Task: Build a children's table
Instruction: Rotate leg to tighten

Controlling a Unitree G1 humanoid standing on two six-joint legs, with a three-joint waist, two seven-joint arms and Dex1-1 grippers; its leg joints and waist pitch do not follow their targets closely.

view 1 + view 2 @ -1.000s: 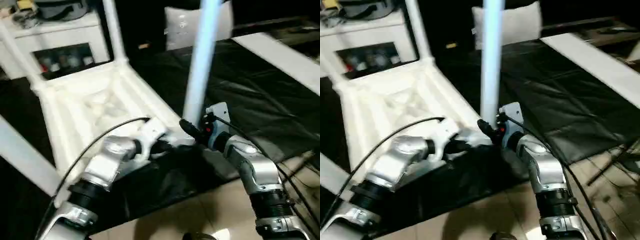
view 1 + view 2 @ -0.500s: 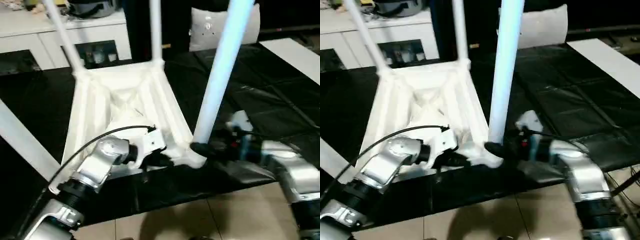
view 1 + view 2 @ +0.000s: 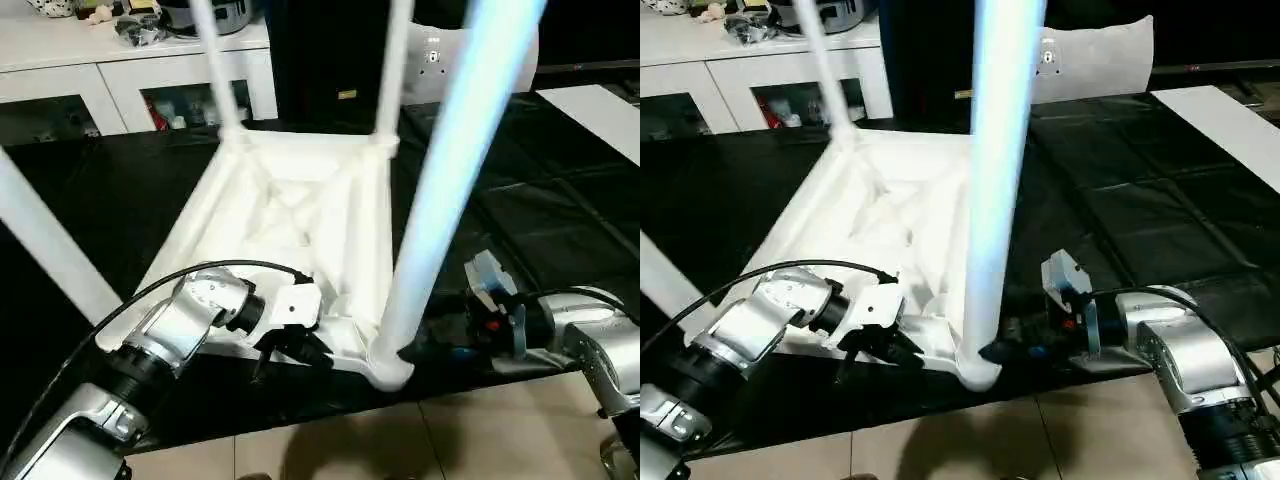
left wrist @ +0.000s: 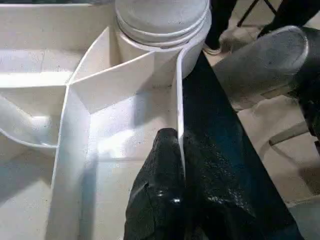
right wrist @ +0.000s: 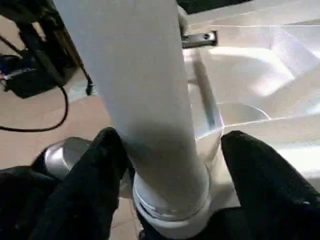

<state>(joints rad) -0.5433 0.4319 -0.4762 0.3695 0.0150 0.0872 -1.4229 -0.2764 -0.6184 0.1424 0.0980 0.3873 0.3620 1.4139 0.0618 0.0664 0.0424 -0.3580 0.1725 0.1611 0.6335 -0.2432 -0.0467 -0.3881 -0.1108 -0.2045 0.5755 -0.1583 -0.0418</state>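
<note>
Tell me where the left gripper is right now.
The left gripper is at the upturned table top's near rim, pinching that thin wall just left of the corner socket holding the upright leg.

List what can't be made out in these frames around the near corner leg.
- Near leg: top cut off by the frame edge in both eye views.
- Right end effector: right wrist view shows fingers either side of the leg; contact unclear.
- Leg seating in corner socket: inside hidden by the socket wall.
- Cabinet contents: too small behind the glass.
</note>
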